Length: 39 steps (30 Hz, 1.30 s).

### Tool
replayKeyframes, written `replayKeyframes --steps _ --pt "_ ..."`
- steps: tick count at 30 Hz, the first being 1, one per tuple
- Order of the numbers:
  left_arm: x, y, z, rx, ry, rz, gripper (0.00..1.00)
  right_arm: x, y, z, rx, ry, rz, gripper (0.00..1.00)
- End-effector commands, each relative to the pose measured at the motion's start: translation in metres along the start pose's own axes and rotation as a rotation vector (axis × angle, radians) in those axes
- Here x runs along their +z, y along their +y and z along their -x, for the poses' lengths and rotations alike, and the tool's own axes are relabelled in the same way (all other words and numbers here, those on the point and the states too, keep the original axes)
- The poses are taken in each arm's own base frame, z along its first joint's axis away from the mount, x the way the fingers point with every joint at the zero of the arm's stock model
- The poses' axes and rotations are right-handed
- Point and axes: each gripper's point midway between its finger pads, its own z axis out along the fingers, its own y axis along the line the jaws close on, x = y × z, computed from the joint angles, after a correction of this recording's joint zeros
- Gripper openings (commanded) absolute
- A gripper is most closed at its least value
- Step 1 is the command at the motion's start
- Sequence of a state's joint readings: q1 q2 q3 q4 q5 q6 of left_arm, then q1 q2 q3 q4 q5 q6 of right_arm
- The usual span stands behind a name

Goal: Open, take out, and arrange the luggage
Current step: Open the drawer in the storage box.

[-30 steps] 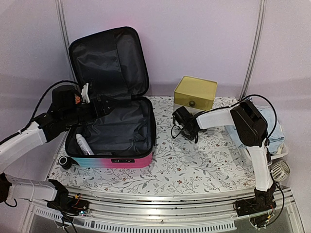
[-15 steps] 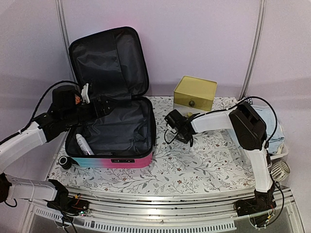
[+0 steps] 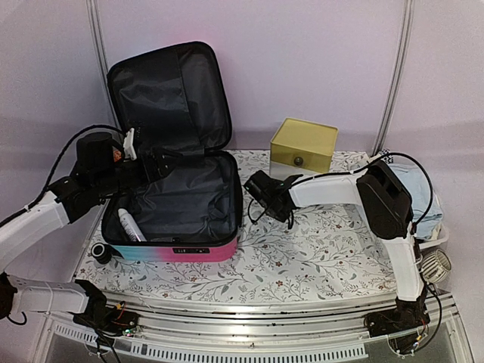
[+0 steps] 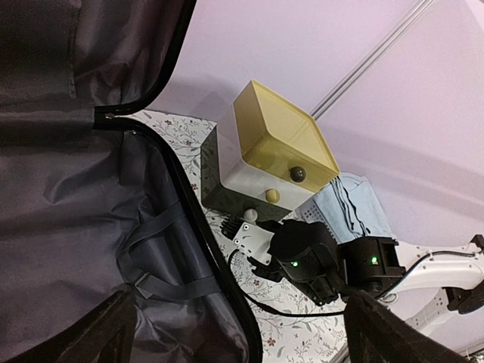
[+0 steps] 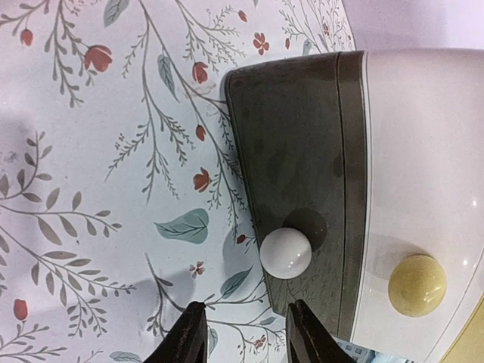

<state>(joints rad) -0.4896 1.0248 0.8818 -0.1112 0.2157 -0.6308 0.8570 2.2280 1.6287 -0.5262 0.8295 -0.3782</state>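
Note:
The luggage (image 3: 189, 252) lies open on the left of the table, its lid (image 3: 168, 98) standing upright and the black lining showing. A white tube (image 3: 128, 224) rests along its left inner wall. My left gripper (image 3: 161, 162) hovers over the back left of the open luggage (image 4: 76, 227), jaws wide open and empty (image 4: 242, 344). My right gripper (image 3: 261, 184) sits between the luggage's right wall and the drawer box. In the right wrist view it stands open (image 5: 246, 336), just short of a white knob (image 5: 286, 252), with nothing between the fingers.
A yellow-topped drawer box (image 3: 304, 144) stands at the back; its grey bottom drawer (image 4: 219, 170) is shut. A white mesh basket (image 3: 435, 238) with blue cloth (image 3: 420, 193) sits at the right edge. A small black round object (image 3: 100, 252) lies by the luggage's front left corner.
My right gripper has slid left, away from the drawer box toward the luggage, and its jaws have come apart. The left arm has barely shifted.

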Motion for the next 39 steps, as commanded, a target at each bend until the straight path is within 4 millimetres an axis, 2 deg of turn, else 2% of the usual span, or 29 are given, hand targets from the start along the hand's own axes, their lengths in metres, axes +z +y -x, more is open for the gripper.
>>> replayKeyframes --steps 1,8,14,24,32,39 --pt "-0.005 -0.005 0.006 -0.010 -0.013 -0.018 0.98 -0.009 -0.016 -0.002 0.015 0.011 -0.069 0.39" --pt "-0.006 -0.006 0.005 -0.015 -0.008 -0.021 0.98 -0.007 -0.021 -0.007 -0.044 -0.029 -0.152 0.43" --pt "-0.005 -0.006 0.006 -0.012 -0.009 -0.021 0.98 -0.011 -0.035 0.000 -0.082 -0.048 -0.215 0.51" --pt "-0.004 -0.008 0.007 -0.010 -0.007 -0.032 0.98 -0.010 -0.042 0.006 -0.126 -0.044 -0.259 0.63" --pt "-0.008 -0.013 0.011 -0.004 -0.016 -0.040 0.98 0.005 -0.058 0.007 -0.142 -0.023 -0.306 0.64" --pt "-0.009 -0.014 0.012 -0.001 -0.020 -0.043 0.98 0.001 -0.075 0.013 -0.132 -0.027 -0.375 0.65"
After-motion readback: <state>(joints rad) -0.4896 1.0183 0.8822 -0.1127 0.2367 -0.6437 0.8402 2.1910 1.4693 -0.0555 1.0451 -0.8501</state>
